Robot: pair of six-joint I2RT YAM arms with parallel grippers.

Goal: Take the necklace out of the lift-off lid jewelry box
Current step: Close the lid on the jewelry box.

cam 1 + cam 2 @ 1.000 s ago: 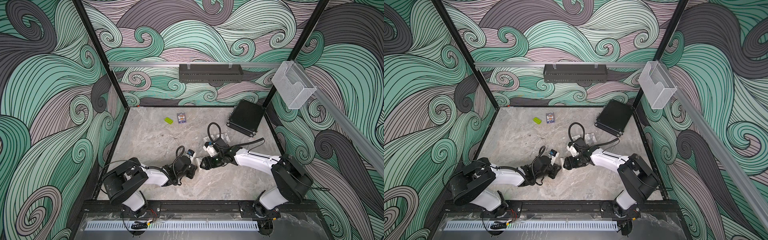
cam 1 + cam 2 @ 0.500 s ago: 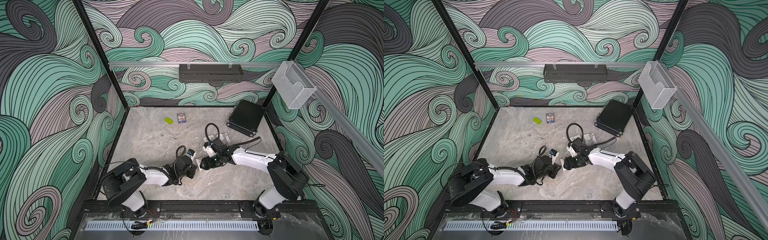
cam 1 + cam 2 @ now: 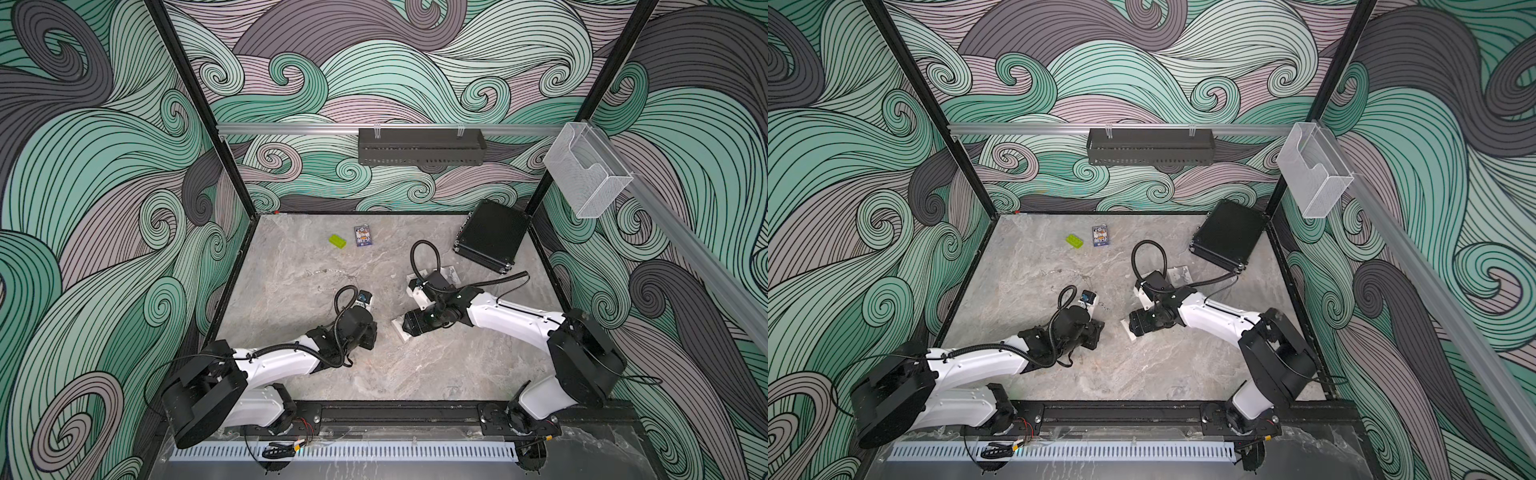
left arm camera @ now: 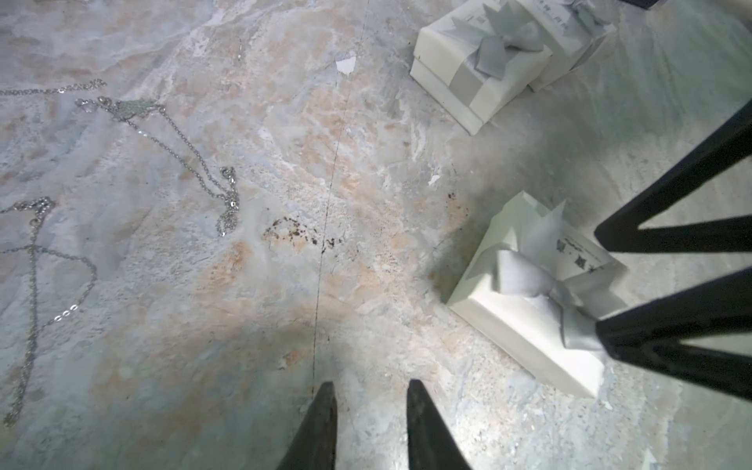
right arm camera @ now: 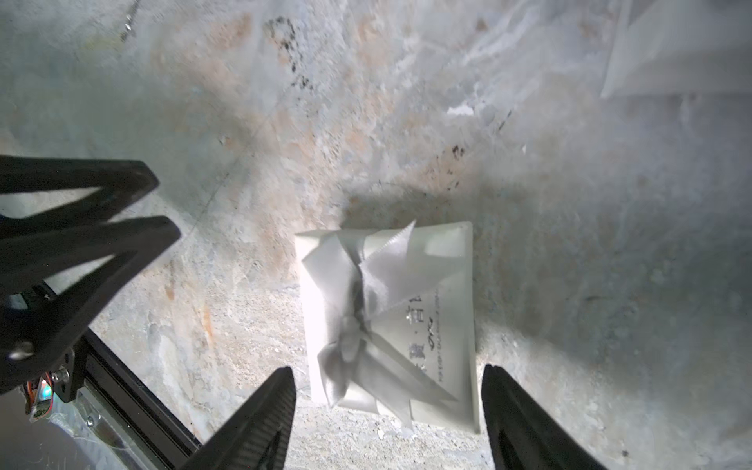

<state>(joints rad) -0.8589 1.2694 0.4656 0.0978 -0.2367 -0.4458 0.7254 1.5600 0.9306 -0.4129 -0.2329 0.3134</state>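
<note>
"Necklace out yet?"

"No, the lid (image 5: 443,260) is on the jewelry box (image 4: 529,337), which sits between the two grippers. The right gripper (image 5: 388,372) hangs over it, jaws wide, gripping nothing. The left gripper (image 4: 371,385) is narrow and empty. Those loose chains (image 4: 191,150) lie well apart"

The tabletop (image 4: 285,285) looked like matt, mottled stone, scuffed in patches. The jewelry box (image 5: 451,325) was smooth white card (matt, faintly printed), its ribbon (image 5: 337,268) glossy grey satin. The necklace (image 4: 231,195) was fine, glinting silver metal chain.
</note>
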